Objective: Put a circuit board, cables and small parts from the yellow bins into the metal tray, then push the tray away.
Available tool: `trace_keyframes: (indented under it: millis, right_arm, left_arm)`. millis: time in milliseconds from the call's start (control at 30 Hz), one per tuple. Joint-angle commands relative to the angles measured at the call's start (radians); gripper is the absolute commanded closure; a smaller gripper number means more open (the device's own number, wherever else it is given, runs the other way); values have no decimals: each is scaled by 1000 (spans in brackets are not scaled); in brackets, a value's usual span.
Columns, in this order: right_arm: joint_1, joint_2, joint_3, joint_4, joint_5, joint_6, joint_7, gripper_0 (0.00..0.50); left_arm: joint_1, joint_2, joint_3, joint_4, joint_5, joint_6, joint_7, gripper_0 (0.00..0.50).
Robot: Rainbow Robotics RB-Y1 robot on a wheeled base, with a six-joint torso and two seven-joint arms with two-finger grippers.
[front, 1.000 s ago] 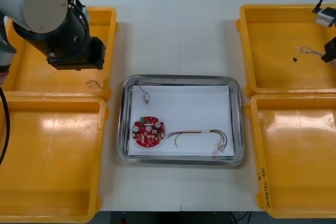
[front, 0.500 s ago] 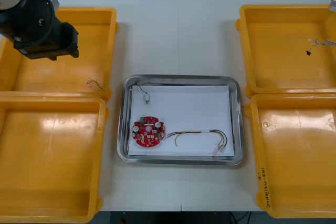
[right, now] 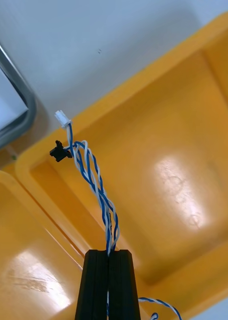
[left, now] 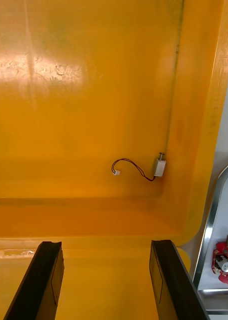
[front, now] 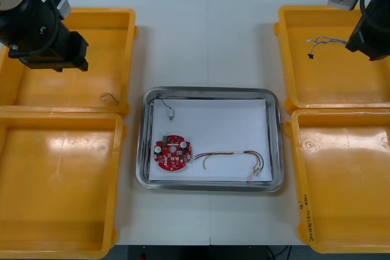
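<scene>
My right gripper (right: 108,252) is shut on a twisted blue and white cable (right: 91,172), which hangs above the far right yellow bin (front: 332,83); in the front view the cable (front: 326,42) trails left from the gripper (front: 358,42). My left gripper (left: 106,245) stands open above the far left yellow bin (front: 119,41), a short way from a small metal part (left: 160,166) with a thin black wire, lying in the bin's corner (front: 109,97). The metal tray (front: 210,92), white inside, holds a round red circuit board (front: 173,153), a red and yellow cable (front: 234,155) and a small metal part (front: 170,112).
Two more yellow bins stand nearer the front, one on the left (front: 58,181) and one on the right (front: 344,181). Bare table (front: 207,41) lies beyond the tray, between the far bins.
My right arm has come back into view and carried the blue and white cable leftward over the far right bin. My left arm drew back to the left a second ago and has since barely moved.
</scene>
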Motion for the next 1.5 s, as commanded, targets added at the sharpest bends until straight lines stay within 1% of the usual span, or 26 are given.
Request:
trace_keyframes:
  millis: [33, 133, 233, 367, 467, 700, 767, 867, 1033, 1200, 1300, 1367, 1500]
  right_arm:
    - [-17, -2, 67, -54, -57, 4, -4, 500]
    - [-17, -2, 97, -82, -91, 4, -9, 500]
    - [-24, -2, 148, -105, -101, 4, -4, 500]
    - [-57, 2, 229, -121, -103, -18, -18, 500]
    - [-94, 25, 283, -121, -95, -24, -32, 500]
    - [-123, 128, 344, -109, -48, -22, -61, 500]
    - [-132, 165, 355, -97, -28, -22, -70, 500]
    - [-136, 200, 386, -92, 6, -29, -79, 500]
    - [-136, 234, 450, -80, 46, -50, -99, 500]
    - [-120, 272, 470, -43, 44, -67, -115, 500]
    - [-103, 278, 504, -39, 57, -110, -122, 500]
    - [-87, 278, 547, -39, 77, -165, -124, 500]
    - [-60, 285, 581, -39, 113, -223, -127, 500]
  left_arm:
    - [1, 34, 24, -6, -7, -54, -56, 0]
    - [29, 28, 24, -5, -15, -94, -63, 0]
    - [50, 24, 24, -2, -23, -126, -71, 0]
    - [67, 21, 22, 6, -26, -148, -75, 0]
    - [73, 15, 10, 18, -36, -163, -79, 0]
    - [75, 5, -39, 86, -67, -235, -80, 0]
    - [75, -5, -45, 110, -73, -258, -82, 0]
    - [75, -14, -63, 127, -93, -279, -83, 0]
    - [75, -26, -100, 168, -106, -333, -82, 0]
    - [75, -43, -131, 193, -125, -368, -75, 0]
    - [75, -52, -140, 201, -125, -370, -74, 0]
    - [81, -61, -143, 202, -124, -372, -71, 0]
    - [98, -68, -151, 202, -124, -387, -71, 0]
